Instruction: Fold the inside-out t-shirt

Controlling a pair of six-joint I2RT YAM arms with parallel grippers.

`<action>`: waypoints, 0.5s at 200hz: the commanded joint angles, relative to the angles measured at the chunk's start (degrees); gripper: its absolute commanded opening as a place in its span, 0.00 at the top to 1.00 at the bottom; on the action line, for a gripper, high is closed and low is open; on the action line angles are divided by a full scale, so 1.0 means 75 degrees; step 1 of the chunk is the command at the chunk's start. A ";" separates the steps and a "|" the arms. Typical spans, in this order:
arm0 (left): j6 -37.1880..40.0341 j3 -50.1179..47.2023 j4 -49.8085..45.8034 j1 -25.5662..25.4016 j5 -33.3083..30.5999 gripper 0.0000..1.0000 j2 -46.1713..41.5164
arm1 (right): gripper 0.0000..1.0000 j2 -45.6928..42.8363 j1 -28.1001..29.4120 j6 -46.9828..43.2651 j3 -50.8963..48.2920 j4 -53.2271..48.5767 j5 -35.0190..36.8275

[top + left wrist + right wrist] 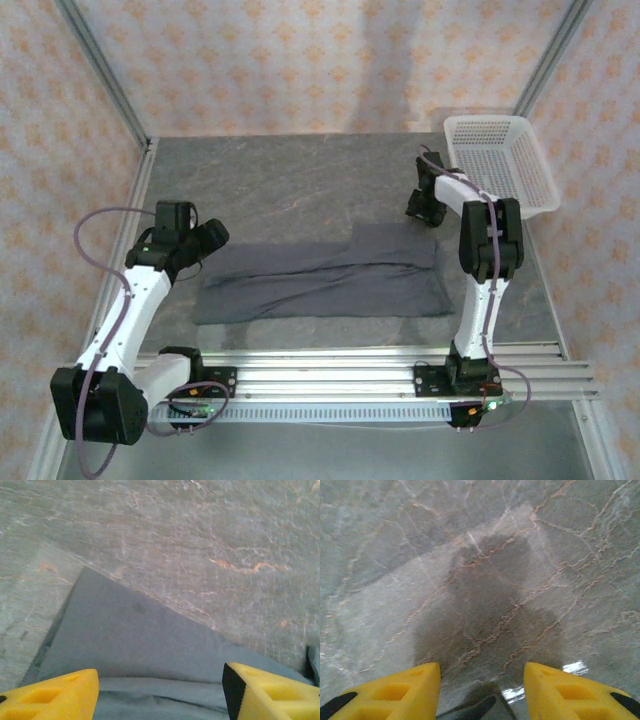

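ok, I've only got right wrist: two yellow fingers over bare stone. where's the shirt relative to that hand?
Observer: In the top view the t-shirt lies flat in a long band on the table, closer to the near edge than the right hand.
Operator: left hand on it?
Observer: The left hand is open above the t-shirt's left end and grips nothing.
Operator: basket?
Observer: The white basket sits at the far right corner, apart from the t-shirt.
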 commanded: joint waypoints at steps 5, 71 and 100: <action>0.0222 0.0268 -0.0476 -0.0201 -0.0131 0.33 0.0234 | 0.57 -0.0060 0.0263 0.0209 -0.0035 -0.0547 -0.0155; 0.0126 0.0387 -0.0382 -0.0484 -0.0196 0.33 0.0479 | 1.00 -0.1143 0.0303 0.0118 -0.0506 -0.0851 0.0316; 0.0222 0.0646 -0.0276 -0.0640 0.0011 0.32 0.0638 | 1.00 -0.2737 0.0373 0.0193 -0.1211 -0.0928 0.0383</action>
